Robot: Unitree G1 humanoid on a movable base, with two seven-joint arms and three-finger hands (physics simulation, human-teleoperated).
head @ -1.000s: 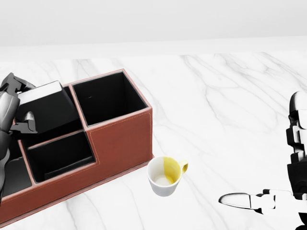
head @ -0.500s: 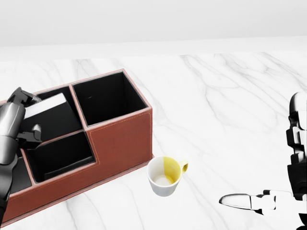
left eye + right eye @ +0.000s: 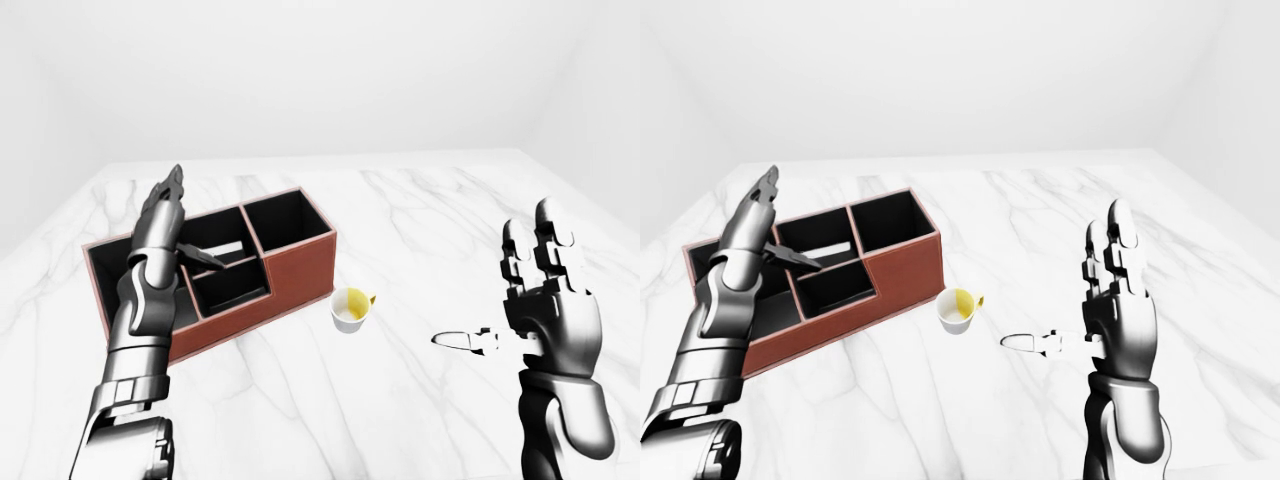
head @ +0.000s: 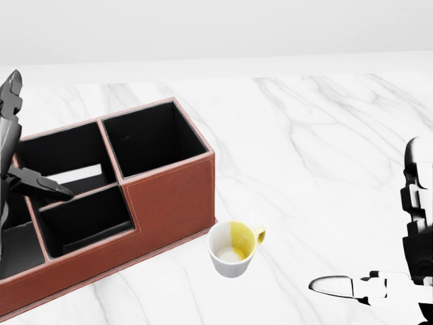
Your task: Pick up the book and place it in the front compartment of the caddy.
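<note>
The brown caddy (image 4: 169,196) with black compartments stands at the left of the head view. The book (image 4: 80,176) lies down inside the upper middle compartment, left of the tall square one; only its white page edge shows. My left hand (image 3: 185,235) is open above that compartment, fingers pointing up and thumb reaching over the divider. It holds nothing. My right hand (image 3: 1090,290) is open and empty at the right, well apart from the caddy, with its thumb pointing left.
A white cup (image 4: 232,249) with a yellow inside stands on the marble table (image 4: 325,135), just right of the caddy's lower right corner. The table's far edge meets a plain white wall.
My left hand has let go of the book and opened, fingers lifting upward. The book has sunk from above the caddy into the compartment. My right hand has stayed still.
</note>
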